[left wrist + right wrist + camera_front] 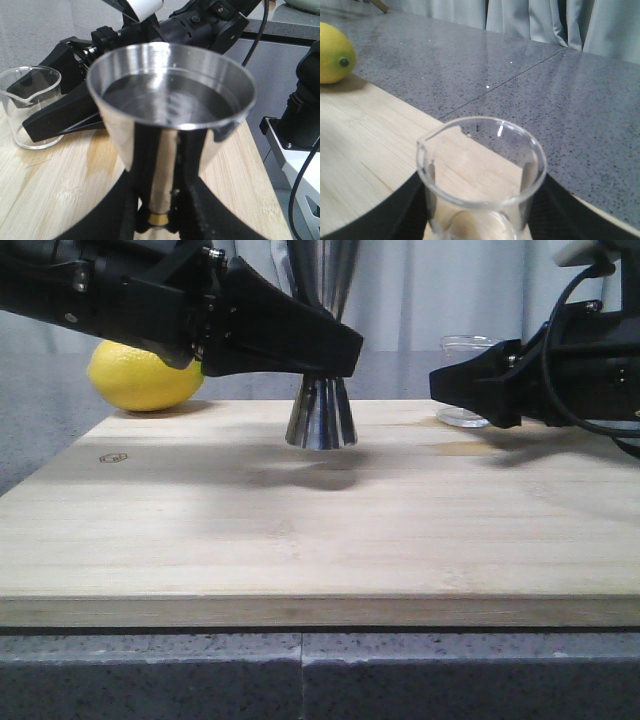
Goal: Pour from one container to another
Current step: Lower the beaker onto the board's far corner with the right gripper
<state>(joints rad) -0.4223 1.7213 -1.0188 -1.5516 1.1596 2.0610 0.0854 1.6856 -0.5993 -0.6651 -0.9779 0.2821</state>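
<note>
The steel jigger is held upright above the wooden board, and my left gripper is shut on its narrow waist at the gold band. Its upper cup holds clear liquid almost to the rim. The clear glass beaker rests near the board's far right edge and looks empty in the right wrist view. My right gripper is open around it, with one black finger on each side of the beaker. In the left wrist view the beaker stands apart from the jigger.
A yellow lemon lies at the board's far left corner. A damp stain marks the wood in front of the beaker. Grey speckled counter surrounds the board, with curtains behind it.
</note>
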